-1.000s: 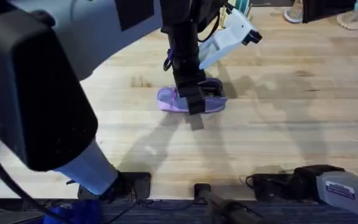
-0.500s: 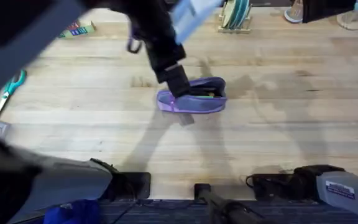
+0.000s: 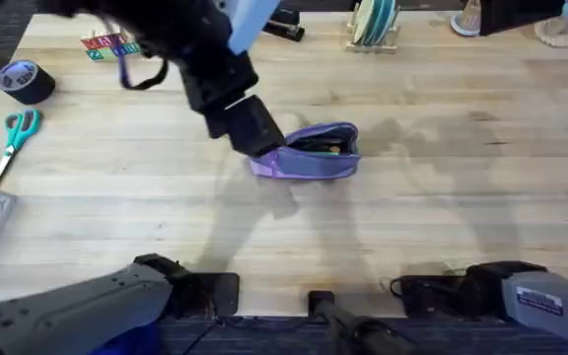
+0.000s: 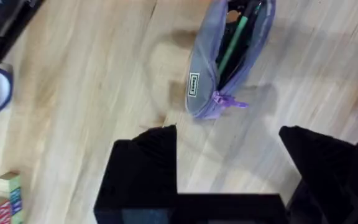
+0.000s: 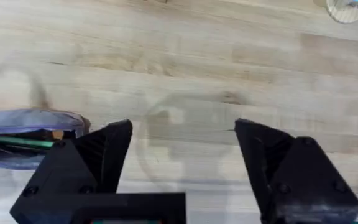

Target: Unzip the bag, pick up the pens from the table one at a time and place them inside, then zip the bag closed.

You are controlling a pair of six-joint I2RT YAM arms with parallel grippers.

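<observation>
The bag (image 3: 309, 152) lies on its side near the middle of the table (image 3: 442, 197), its zipper still open along the top; through the mouth I see the bright green pen (image 4: 232, 43) and a darker shape beside it that I take to be the black pen, though I cannot confirm that. No pen lies loose on the wood that I can see, so I judge loading complete and closing outstanding. Change noted: a second ago my left arm stood directly over the bag; it has since swung back toward the left side, and my left pincer (image 4: 229, 146) now hangs just off the bag's near end, jaws spread wide, holding nothing. My right pincer (image 5: 182, 149) is likewise wide open and empty, well back from the work. The purple zipper pull (image 4: 229, 101) sits at the end nearest my left fingers (image 4: 154, 155), apart from them. Finding: the retreat reads as a reposition for taking that pull.
</observation>
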